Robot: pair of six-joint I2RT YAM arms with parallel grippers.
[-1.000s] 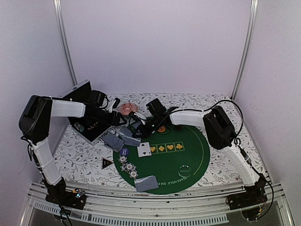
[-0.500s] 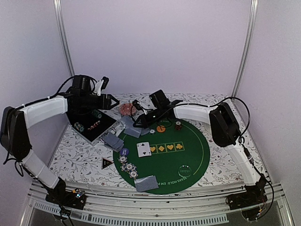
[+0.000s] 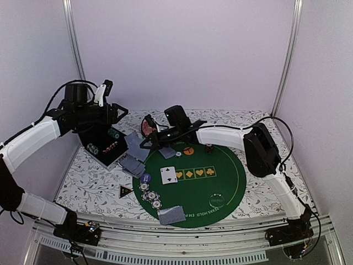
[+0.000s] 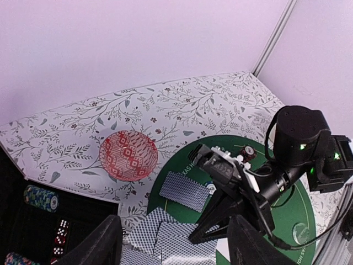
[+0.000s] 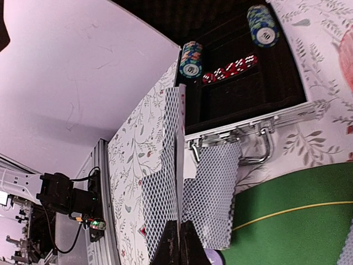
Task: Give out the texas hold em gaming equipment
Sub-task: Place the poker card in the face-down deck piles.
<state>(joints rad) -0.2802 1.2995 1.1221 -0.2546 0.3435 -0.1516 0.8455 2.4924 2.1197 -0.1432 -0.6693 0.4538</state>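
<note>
My right gripper [image 3: 144, 143] is shut on grey-blue-backed playing cards [image 3: 135, 147], held on edge [image 5: 161, 201] above the case's front edge. More face-down cards [image 3: 132, 165] lie fanned below them [image 5: 214, 194]. On the green mat [image 3: 226, 171] are one face-down card [image 3: 167, 153], a face-up card [image 3: 169, 175], a card pile [image 3: 172, 214], poker chips [image 3: 149, 195], a dark chip [image 3: 209, 148] and an orange button [image 3: 188, 150]. My left gripper [image 4: 176, 247] hangs open and empty, high over the case [image 3: 113, 114].
An open black case [image 3: 106, 148] at the left holds chip stacks [image 5: 190, 61] and red dice [image 5: 229, 69]. A pink patterned dish [image 4: 128, 155] sits behind the mat. A clear disc [image 3: 218, 200] and a black triangle [image 3: 125, 191] lie near the front.
My left arm has lifted up and back to the left, away from the cards. The right gripper has swung left over the case edge, carrying cards.
</note>
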